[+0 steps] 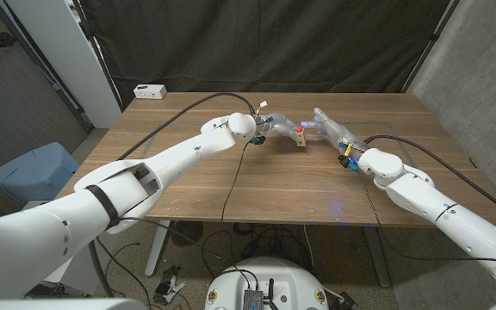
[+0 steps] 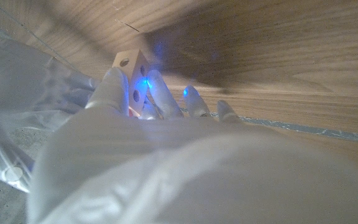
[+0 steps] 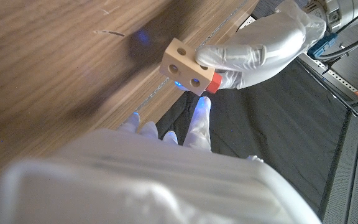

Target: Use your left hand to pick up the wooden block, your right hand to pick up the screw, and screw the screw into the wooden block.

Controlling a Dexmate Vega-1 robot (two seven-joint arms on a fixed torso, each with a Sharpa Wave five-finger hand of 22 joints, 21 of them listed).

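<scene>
Close under the left wrist camera, the left hand (image 2: 143, 134) grips the wooden block (image 2: 132, 78) between its fingers, lifted above the wooden table (image 1: 300, 185) near its middle. Something red, perhaps the screw (image 3: 211, 84), shows at the block's end by those fingers. Just beside it the right hand (image 1: 327, 126) reaches toward the block with fingers extended, holding nothing that shows.

Wooden tabletop (image 1: 257, 185); small white box (image 1: 150, 90) at its far left corner. Black curtain (image 1: 265, 43) behind the far edge; blue bin (image 1: 28, 172) beside the left edge.
</scene>
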